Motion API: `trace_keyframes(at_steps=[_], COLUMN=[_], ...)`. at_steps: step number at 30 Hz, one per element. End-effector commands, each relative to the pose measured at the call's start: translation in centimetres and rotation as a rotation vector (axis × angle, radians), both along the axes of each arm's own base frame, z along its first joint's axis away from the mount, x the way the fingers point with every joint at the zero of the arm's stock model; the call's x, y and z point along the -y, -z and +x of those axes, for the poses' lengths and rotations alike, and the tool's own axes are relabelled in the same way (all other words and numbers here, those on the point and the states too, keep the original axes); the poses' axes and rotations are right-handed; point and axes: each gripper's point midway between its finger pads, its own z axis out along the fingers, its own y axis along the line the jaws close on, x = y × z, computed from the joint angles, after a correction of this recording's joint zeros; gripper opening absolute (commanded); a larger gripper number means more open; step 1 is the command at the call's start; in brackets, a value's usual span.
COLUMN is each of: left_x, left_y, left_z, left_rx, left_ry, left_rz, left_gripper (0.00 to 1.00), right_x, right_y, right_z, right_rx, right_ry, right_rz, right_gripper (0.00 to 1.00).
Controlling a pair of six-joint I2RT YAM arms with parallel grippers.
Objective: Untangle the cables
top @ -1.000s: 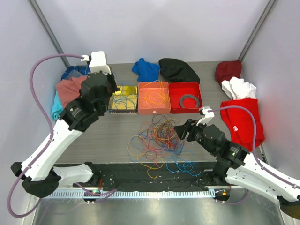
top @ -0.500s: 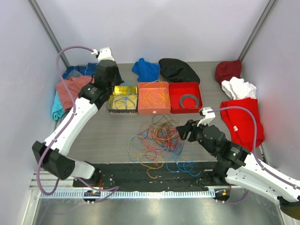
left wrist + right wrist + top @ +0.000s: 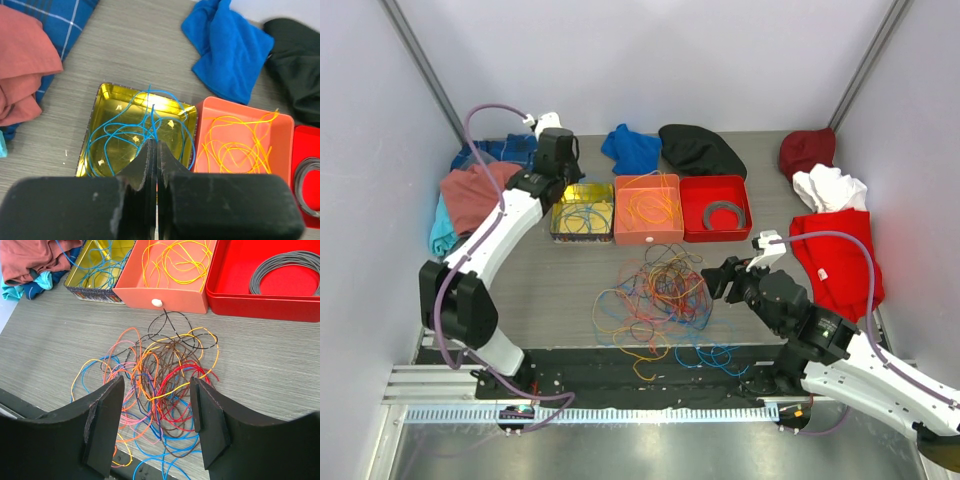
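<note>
Right wrist | right gripper (image 3: 156, 385) wide apart above cables (image 3: 167, 371), just before orange tray (image 3: 175, 300) | left gripper (image 3: 152, 147) closed, left of tray

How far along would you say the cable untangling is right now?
Done: blue cables sit in the yellow tray, orange cables in the orange tray. In hand: the left tool is shut on a blue cable over that tray. Left: the mixed tangle, below the open right tool.
</note>
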Motion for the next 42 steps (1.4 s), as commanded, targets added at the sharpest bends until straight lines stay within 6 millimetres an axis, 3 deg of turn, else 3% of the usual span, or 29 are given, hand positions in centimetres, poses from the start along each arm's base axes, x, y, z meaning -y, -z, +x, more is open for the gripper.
trace_keyframes(at_steps=[1,5,7,10,12,15,16,20,23,24,25,26,27,29,30,32,33,35,36,39,42], left_x=[0.6,0.5,0.2,-0.3,-0.9,-1.5,-1.5,0.0,4.1,7.0,8.3,10.0,13.2,15.9,18.5,21.1,23.3,25.6,27.4,30.8,32.8], left_y=[0.7,3.4,4.4,2.9,0.0,-3.8,-6.2,-9.2,-7.2,-6.4,-3.8,-3.0,-2.3,0.9,1.6,3.1,3.9,4.5,5.5,6.6,7.5], left_z=[1.1,1.2,1.3,1.5,1.1,0.2,-0.7,-4.1,-7.9,-9.6,-11.0,-12.4,-14.7,-17.4,-19.9,-22.6,-25.2,-27.6,-30.1,-33.1,-34.6], left_rx=[0.010,-0.044,-0.077,-0.053,0.011,0.095,0.146,0.201,0.165,0.149,0.104,0.091,0.077,0.008,-0.008,-0.031,-0.045,-0.026,-0.046,-0.044,-0.060], left_ry=[0.014,0.013,0.007,-0.012,-0.041,-0.065,-0.055,0.012,0.168,0.239,0.285,0.348,0.433,0.512,0.600,0.691,0.776,0.871,0.955,1.077,1.150], left_rz=[-0.019,0.008,0.040,0.051,0.044,0.009,-0.020,-0.068,-0.114,-0.141,-0.137,-0.151,-0.178,-0.166,-0.174,-0.164,-0.146,-0.123,-0.105,-0.064,-0.075], left_gripper=[0.00,0.03,0.16,0.43,0.59,0.68,0.68,0.70,0.65,0.63,0.62,0.60,0.59,0.58,0.57,0.56,0.56,0.55,0.55,0.55,0.53], right_x=[0.2,0.2,0.3,0.5,0.6,0.7,0.7,0.6,0.8,1.0,1.2,1.7,2.0,2.6,3.1,3.9,4.7,5.4,5.8,6.8,7.6], right_y=[-0.2,-0.3,-0.5,-0.5,-0.7,-0.5,-0.5,-0.2,-0.6,-0.7,-0.9,-1.3,-1.5,-2.6,-2.9,-3.9,-4.2,-5.0,-5.2,-5.7,-6.1], right_z=[0.3,0.2,0.1,0.0,-0.1,-0.2,-0.2,0.0,0.4,0.5,0.7,0.9,1.0,1.2,1.3,1.4,1.4,1.3,1.1,0.9,0.7], right_rx=[0.017,0.016,0.014,0.009,0.008,0.005,0.002,-0.006,-0.003,0.000,0.004,0.015,0.021,0.045,0.052,0.069,0.081,0.097,0.105,0.117,0.120], right_ry=[0.018,0.014,0.014,0.022,0.024,0.026,0.025,0.034,0.063,0.077,0.095,0.129,0.143,0.176,0.200,0.235,0.267,0.291,0.300,0.330,0.350], right_rz=[-0.004,0.003,0.004,0.004,0.014,0.018,0.020,0.011,0.018,0.018,0.019,0.028,0.030,0.054,0.052,0.073,0.078,0.096,0.104,0.110,0.112], right_gripper=[0.63,0.63,0.63,0.63,0.63,0.63,0.63,0.63,0.63,0.62,0.63,0.62,0.63,0.63,0.62,0.63,0.62,0.63,0.62,0.63,0.62])
